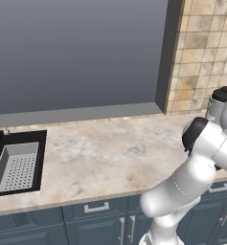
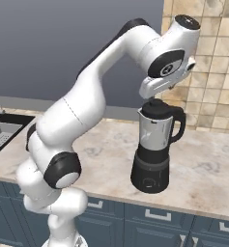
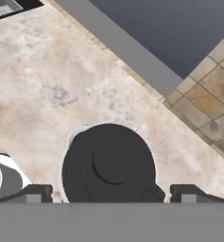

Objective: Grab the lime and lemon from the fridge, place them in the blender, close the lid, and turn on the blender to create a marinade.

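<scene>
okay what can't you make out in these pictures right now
- Inside the clear cylindrical blender jar: the round black lid covers it in the hand view; too hazy in the right base view.
- Open gripper: lower parts of the fingers hidden by the grey gripper body in the hand view.
- Blender in the left base view: hidden behind the white arm.

Blender upright on counter near tiled wall; black lid seated on clear jar, apparently closed.

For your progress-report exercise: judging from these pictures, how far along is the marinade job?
Looks done: the lid sits on the blender jar. Whether the fruit is inside cannot be told through the jar. In hand: the gripper hangs just above the lid, fingers spread either side, holding nothing. Left: turning the front knob on the black base.
</scene>
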Robot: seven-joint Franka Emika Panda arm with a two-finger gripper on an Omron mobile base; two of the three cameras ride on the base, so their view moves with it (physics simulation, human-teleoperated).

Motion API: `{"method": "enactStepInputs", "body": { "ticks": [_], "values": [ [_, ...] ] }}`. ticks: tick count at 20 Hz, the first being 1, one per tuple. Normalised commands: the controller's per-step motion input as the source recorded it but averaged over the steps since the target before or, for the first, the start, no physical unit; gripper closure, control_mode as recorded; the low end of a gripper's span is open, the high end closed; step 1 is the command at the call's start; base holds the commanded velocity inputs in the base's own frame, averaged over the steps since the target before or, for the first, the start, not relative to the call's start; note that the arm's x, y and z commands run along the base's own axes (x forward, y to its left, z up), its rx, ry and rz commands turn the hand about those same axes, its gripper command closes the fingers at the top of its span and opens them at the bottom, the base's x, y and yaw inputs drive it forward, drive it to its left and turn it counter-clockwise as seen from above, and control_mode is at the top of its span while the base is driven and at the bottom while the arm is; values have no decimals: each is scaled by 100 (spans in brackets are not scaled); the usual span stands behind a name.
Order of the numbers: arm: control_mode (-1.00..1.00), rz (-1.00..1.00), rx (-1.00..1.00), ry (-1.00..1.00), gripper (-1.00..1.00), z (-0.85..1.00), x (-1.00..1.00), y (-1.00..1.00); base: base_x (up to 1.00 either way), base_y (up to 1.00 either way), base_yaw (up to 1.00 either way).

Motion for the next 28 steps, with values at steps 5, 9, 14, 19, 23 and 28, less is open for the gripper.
{"method": "enactStepInputs", "body": {
  "ticks": [5,9,14,19,23,28],
  "values": [
    [-100,0,0,-29,-100,-10,-100,11,0,0,0],
    [-100,1,0,-23,-100,-34,-100,38,0,0,0],
    [-100,9,-2,-14,-100,-82,-95,71,0,0,0],
    [-100,14,-1,-9,-100,-96,-70,71,0,0,0],
    [-100,17,0,-8,-100,-77,-71,47,0,0,0],
    [-100,18,0,-7,-100,-57,-61,28,0,0,0]
  ]
}}
